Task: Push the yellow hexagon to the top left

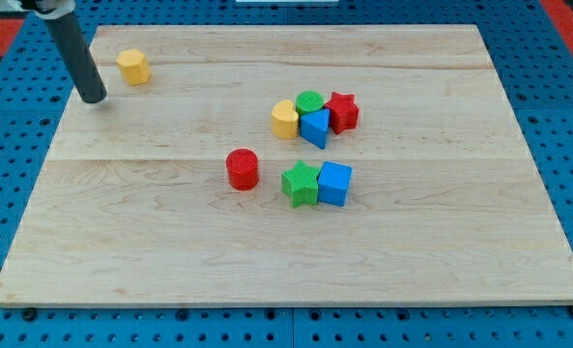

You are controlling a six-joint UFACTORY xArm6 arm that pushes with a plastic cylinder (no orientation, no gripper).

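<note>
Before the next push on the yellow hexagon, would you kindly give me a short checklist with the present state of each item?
1. Yellow hexagon located, near the board's top-left corner: ok.
2. My tip in view, to the view's left of and slightly below the hexagon: ok.
3. Tip clear of the hexagon, a gap showing between them: ok.
4. Tip placed on the hexagon's lower-right side, for a push towards the top left: not ok.
5. Other blocks out of the way; the nearest, the red cylinder and yellow heart, sit far to the view's right: ok.
6. Hexagon fully on the wooden board: ok.
</note>
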